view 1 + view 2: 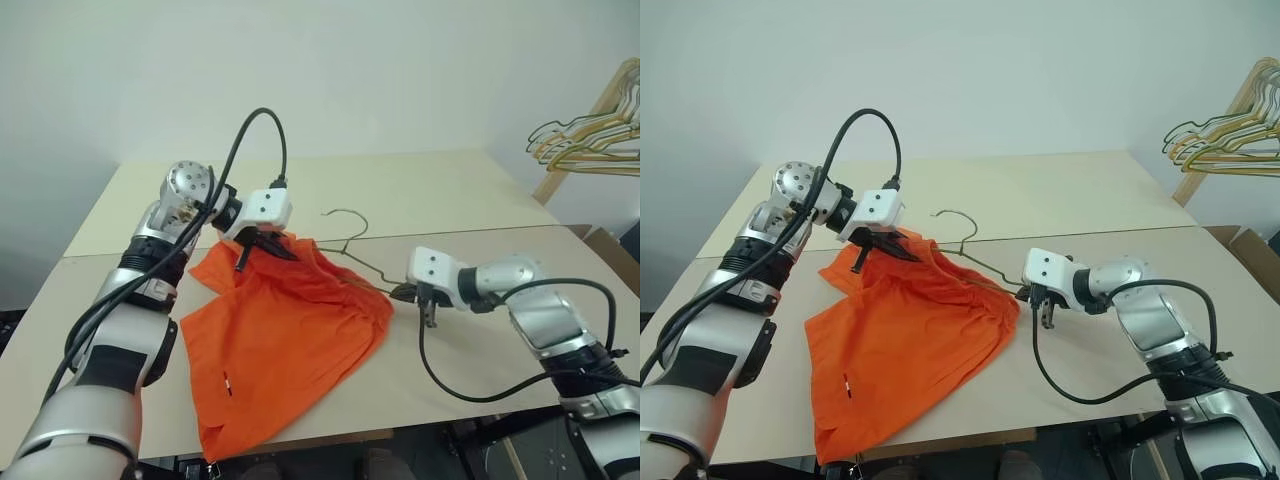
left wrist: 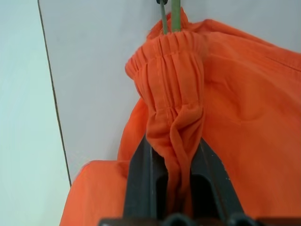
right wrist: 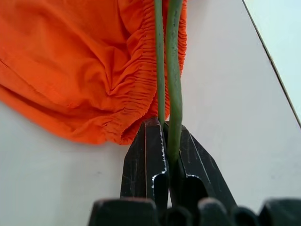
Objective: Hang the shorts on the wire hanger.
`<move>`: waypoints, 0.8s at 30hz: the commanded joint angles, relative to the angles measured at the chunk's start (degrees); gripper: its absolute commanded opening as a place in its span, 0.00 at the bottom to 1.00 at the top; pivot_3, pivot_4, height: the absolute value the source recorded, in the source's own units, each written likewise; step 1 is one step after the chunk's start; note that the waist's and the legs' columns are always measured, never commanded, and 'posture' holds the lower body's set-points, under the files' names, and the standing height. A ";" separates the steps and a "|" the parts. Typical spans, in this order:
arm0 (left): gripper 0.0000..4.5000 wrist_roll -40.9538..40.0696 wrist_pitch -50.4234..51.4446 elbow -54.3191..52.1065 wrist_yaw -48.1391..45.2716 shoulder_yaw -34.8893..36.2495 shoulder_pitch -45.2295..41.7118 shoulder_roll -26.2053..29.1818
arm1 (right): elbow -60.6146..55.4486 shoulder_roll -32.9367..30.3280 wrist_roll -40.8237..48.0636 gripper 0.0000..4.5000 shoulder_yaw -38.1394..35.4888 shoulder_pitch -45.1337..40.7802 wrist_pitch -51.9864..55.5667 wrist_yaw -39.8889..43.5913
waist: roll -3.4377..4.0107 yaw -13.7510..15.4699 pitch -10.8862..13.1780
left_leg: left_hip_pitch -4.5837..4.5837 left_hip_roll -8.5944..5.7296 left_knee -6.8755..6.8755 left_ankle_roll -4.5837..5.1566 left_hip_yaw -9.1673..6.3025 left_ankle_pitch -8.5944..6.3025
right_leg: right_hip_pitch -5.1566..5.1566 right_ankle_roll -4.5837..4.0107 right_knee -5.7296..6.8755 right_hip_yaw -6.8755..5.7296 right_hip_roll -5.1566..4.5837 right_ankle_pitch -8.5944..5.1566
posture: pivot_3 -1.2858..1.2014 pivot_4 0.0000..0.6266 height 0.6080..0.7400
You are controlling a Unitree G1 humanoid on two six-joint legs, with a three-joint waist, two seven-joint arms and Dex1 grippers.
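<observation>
Left pincer (image 2: 173,188) is clamped on a gathered fold of the shorts' (image 1: 285,340) waistband, lifted just off the counter (image 1: 450,200). Right pincer (image 3: 168,155) is clamped on the hanger (image 1: 352,250) end, beside the waistband's other side. The hanger wire runs into the waistband between both pincers.

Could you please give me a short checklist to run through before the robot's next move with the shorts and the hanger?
1. Left end effector shut on the gathered waistband of the bright orange fabric shorts: ok.
2. Right end effector shut on the thin greyish-olive wire hanger: ok.
3. Hanger wire running into the waistband: ok, seen in the left wrist view.
4. Hanger's curved hook free of fabric: ok.
5. Shorts hanging fully on the hanger: not ok, most fabric lies on the pale wooden table.
6. Hanger's far end inside the shorts: cannot tell.
</observation>
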 commanded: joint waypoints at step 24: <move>0.00 -1.70 -3.09 -4.60 6.95 8.00 0.07 5.90 | -3.75 5.60 25.04 0.99 -21.15 9.95 27.72 -6.17 | -0.01 -0.27 -0.01 | 0.17 0.05 0.22 0.03 0.03 -0.01 | 0.03 0.02 0.52 0.24 0.02 0.02 | 0.51 0.00 1.00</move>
